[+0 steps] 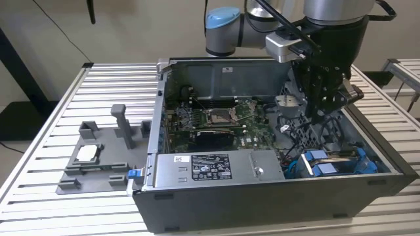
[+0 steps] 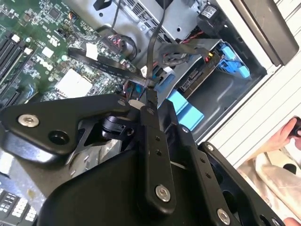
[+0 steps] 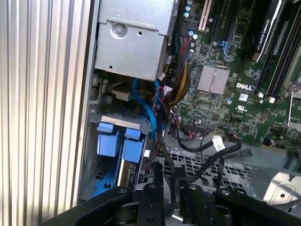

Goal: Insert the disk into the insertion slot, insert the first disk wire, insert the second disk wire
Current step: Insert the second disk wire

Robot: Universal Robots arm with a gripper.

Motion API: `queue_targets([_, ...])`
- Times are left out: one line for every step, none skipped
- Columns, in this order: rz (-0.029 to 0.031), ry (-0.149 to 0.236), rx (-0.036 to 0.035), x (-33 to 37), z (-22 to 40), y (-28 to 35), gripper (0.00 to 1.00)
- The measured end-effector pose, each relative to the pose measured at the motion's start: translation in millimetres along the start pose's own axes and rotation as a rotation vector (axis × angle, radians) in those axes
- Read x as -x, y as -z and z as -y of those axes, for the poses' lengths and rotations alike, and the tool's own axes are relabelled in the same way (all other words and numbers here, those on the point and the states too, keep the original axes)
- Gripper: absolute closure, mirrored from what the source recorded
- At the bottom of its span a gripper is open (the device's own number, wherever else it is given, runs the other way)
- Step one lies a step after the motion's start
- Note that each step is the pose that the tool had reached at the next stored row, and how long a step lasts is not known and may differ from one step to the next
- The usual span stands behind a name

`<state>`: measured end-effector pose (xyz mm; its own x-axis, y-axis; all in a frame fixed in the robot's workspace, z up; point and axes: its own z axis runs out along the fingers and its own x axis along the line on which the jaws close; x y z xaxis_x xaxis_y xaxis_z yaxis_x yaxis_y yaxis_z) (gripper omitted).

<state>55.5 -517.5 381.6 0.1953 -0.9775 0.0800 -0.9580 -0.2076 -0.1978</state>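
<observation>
Claw (image 2: 150,100) links, black, sit closest to the lens in the second wrist view. The tips are part open around a thin black wire (image 2: 150,66) that runs away from them over the case interior. Just past the tips the disk (image 2: 197,77) is seated in the slot (image 2: 225,94), with its blue tabs (image 2: 184,109) facing the claw. The motherboard (image 2: 42,47) lies on the other side of the claw from the slot. Bench (image 2: 254,127) slats show outside the case wall, and a hand (image 2: 288,134) is beyond them.

First wrist view: the claw (image 3: 170,183) fingers have the black wire (image 3: 165,155) passing between them. The two blue tabs (image 3: 115,141) are just beside the claw, the disk behind them inside the slot's grey walls. A power supply (image 3: 134,37) sits beyond the slot. A blue cable (image 3: 148,108) and a bundle of coloured leads hang between the power supply and the motherboard (image 3: 235,94). More black wires loop across a perforated panel (image 3: 202,165) near the fingers.

Exterior view: the case (image 1: 262,206) stands open on the slatted bench (image 1: 118,83). The arm (image 1: 335,19) comes in from above and the claw (image 1: 321,110) is down inside the case. The disk (image 1: 338,158) is in the near corner toward the exterior view's right, beside the power supply (image 1: 217,167) and nearer the camera than the claw. A grey fixture (image 1: 98,157) sits on the bench to the exterior view's left, apart from the case.
</observation>
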Motion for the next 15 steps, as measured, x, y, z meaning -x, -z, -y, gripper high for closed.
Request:
queue_targets([0.0001,0.000,-0.0009,0.7,0.0,0.5,0.75])
queue_targets([-0.0002,0.000,-0.0013,2.1,0.2,0.6,0.75])
queue_targets([-0.0004,0.000,-0.0017,4.1,0.6,0.8,0.75])
queue_targets([-0.0003,0.000,-0.0024,5.9,0.8,0.8,0.75])
queue_targets([-0.0006,0.000,-0.0035,7.0,0.9,1.1,0.75])
queue_targets([-0.0009,0.000,-0.0041,7.4,0.9,2.2,0.75])
queue_targets([-0.0010,0.000,-0.0049,7.5,0.8,3.8,0.75])
queue_targets([-0.0006,0.000,-0.0054,8.0,0.5,4.1,0.75])
queue_targets([-0.0007,0.000,-0.0058,8.5,0.3,4.3,0.75])
queue_targets([-0.0011,0.000,-0.0060,8.6,0.0,4.9,0.75])
queue_targets([-0.0010,0.000,-0.0064,8.9,-0.3,5.0,0.75])
queue_targets([-0.0011,0.000,-0.0066,9.3,-0.6,5.0,0.75])
queue_targets([-0.0011,0.000,-0.0066,9.9,-1.0,4.7,0.75])
queue_targets([-0.0010,0.000,-0.0067,10.4,-1.4,4.1,0.75])
queue_targets([-0.0012,0.000,-0.0066,11.0,-1.9,3.5,0.75])
